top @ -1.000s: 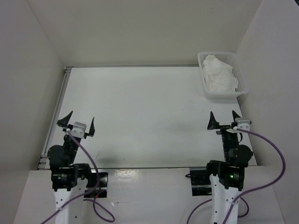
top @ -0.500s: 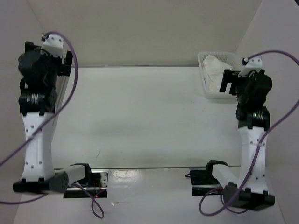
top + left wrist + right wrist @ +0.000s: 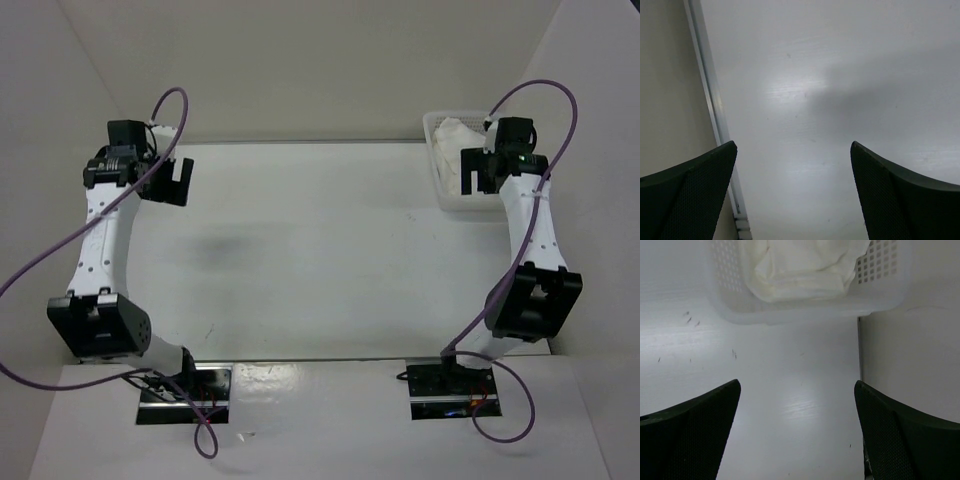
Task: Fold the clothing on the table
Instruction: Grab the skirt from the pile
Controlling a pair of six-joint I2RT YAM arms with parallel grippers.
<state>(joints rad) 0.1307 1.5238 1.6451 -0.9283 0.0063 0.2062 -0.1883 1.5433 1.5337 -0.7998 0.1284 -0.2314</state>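
We see the white table point(image 3: 300, 260) spread under a mesh basket point(image 3: 470, 204). The clothing point(image 3: 800, 270) lies crumpled inside the basket. Our right tool point(image 3: 482, 182) hangs just in front of the basket's near wall, jaws wide apart, gripping nothing. Our left tool point(image 3: 168, 183) hovers well to the left of the basket, equally wide, gripping nothing.

clothing point(image 3: 800, 270) in basket point(image 3: 790, 315) at far right of table point(image 3: 320, 260), right claw point(image 3: 478, 178) just before it, left claw point(image 3: 168, 185) above far left
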